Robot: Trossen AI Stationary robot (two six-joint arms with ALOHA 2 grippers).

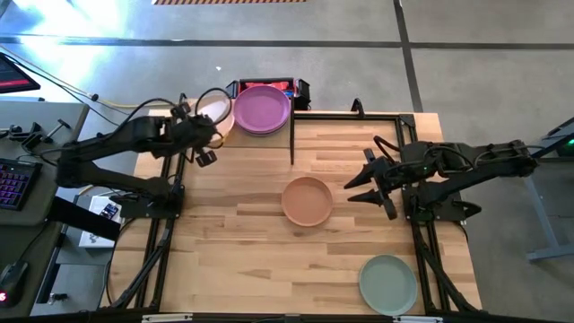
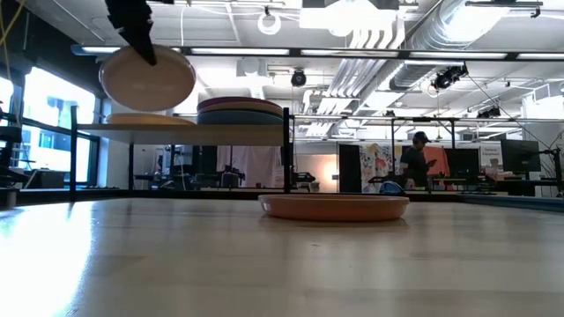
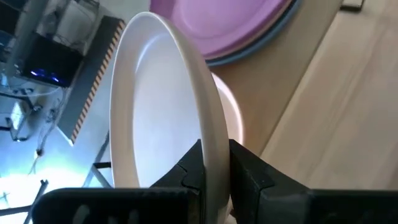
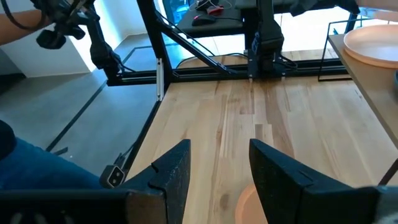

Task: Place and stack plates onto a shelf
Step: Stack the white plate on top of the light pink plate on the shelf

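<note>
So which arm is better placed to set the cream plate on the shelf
Left. Its claw already grips the cream plate by the rim, over the shelf beside the purple stack. The right claw is open by the terracotta plate.

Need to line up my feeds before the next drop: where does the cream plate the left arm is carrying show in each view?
High view: cream plate, upper left, beside the purple plate.
Low view: upper left, tilted, above the shelf.
Left wrist view: fills the centre, rim pinched in the left claw.
Right wrist view: upper right edge, partly cut off.
Shared landmark: the purple plate, also in the left wrist view.
</note>
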